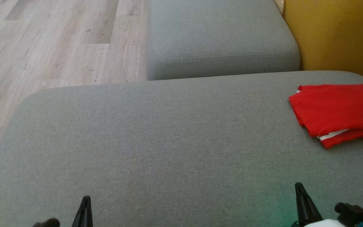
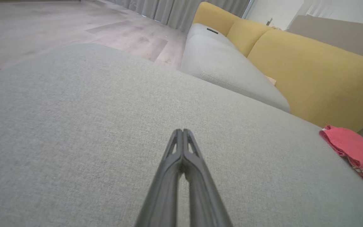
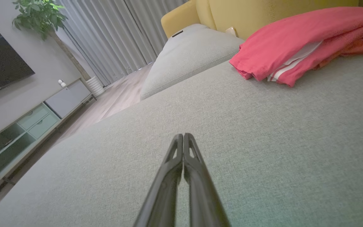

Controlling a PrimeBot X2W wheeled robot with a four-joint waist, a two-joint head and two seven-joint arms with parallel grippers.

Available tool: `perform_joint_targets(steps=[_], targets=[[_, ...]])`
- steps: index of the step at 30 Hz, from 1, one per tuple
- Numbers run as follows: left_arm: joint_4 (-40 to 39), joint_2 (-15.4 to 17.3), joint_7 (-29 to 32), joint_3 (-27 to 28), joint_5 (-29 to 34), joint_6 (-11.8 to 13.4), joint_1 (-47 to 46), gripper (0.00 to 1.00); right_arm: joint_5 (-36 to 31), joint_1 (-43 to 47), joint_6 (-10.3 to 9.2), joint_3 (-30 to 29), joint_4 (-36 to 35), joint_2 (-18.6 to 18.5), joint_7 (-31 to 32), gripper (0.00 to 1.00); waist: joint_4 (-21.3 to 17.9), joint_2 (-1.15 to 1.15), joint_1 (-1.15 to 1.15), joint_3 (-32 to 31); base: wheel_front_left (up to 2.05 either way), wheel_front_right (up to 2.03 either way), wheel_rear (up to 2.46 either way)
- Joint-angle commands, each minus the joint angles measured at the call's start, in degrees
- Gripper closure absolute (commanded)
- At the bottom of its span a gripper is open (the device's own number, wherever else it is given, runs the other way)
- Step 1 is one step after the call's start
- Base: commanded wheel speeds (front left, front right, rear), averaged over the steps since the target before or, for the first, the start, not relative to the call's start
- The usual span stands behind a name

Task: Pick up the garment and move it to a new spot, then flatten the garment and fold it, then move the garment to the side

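The garment (image 1: 337,112) is red with white stripes and lies folded in a flat bundle at the far right of the grey sofa cushion (image 1: 156,142). It also appears at the right edge of the left wrist view as the garment (image 2: 356,151) and at the upper right of the right wrist view as the garment (image 3: 298,44). My left gripper (image 1: 86,198) (image 2: 183,130) hovers over the near left of the cushion, shut and empty. My right gripper (image 1: 298,185) (image 3: 183,135) is at the near right, shut and empty, well short of the garment.
A second grey cushion (image 1: 219,37) lies beyond a gap at the back. Yellow backrests (image 1: 336,34) rise on the right. Wooden floor (image 1: 52,44) lies to the left, past the cushion's edge. A TV cabinet (image 3: 20,135) and a potted plant (image 3: 36,14) stand farther off.
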Motion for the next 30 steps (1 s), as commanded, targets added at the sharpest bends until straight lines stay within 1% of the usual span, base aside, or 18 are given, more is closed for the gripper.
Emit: perform_joint_targets(steps=[1, 30], targets=[[-1.45, 0.76, 0.37, 1.04, -2.17, -0.34, -3.20, 1.00, 2.06, -3.25, 0.13, -0.34, -2.09, 0.01, 0.53, 1.00, -0.04, 0.00, 0.00, 0.16, 0.00, 0.00, 0.00], [0.92, 1.15, 4.53, 3.50, -22.43, -3.04, -9.05, 1.00, 20.65, -7.27, 0.22, -3.49, -2.69, 0.23, 5.03, 1.00, -0.64, 0.00, 0.00, 2.52, 0.00, 0.00, 0.00]])
